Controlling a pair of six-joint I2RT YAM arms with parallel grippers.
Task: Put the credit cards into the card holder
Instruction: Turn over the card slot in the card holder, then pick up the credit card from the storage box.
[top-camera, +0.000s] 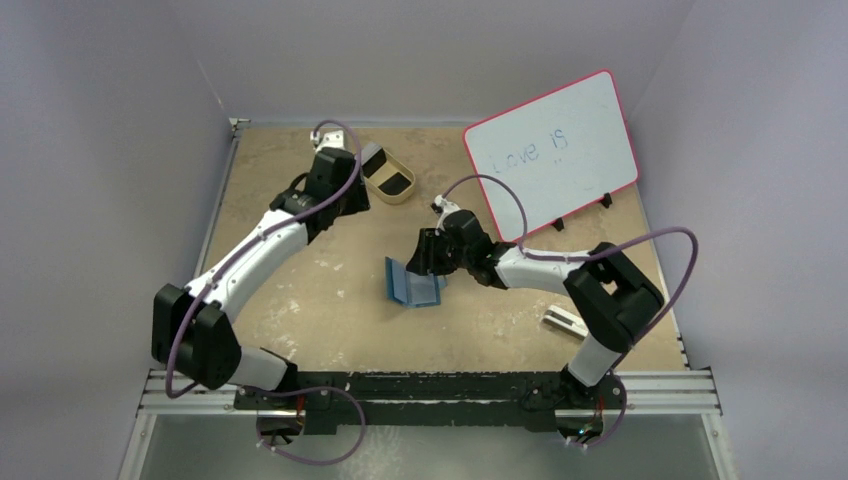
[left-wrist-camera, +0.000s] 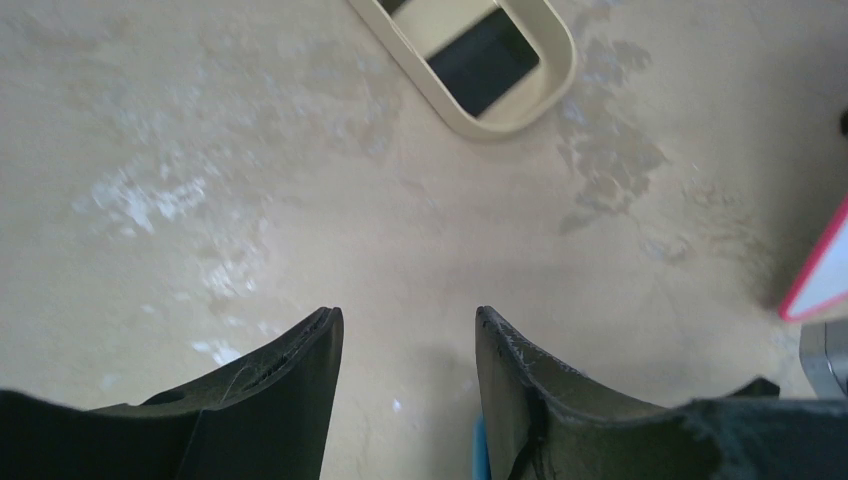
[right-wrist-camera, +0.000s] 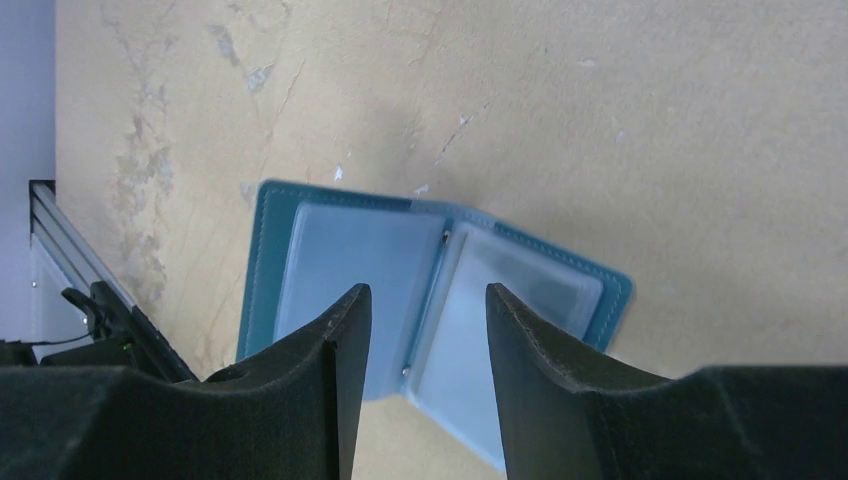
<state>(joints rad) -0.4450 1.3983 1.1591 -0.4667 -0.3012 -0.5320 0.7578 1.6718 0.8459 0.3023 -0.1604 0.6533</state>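
- Card holder (top-camera: 412, 284) lies open mid-frame on the desk (top-camera: 330, 320).
- Right gripper (right-wrist-camera: 428, 300) hangs above it, jaws apart, empty.
- Left gripper (left-wrist-camera: 410, 330), jaws apart, empty, near the upper-centre tray (left-wrist-camera: 500, 127) with a black credit card (left-wrist-camera: 485, 62).

Pale lilac walls (top-camera: 120, 100) enclose a scuffed tan table (top-camera: 330, 310).
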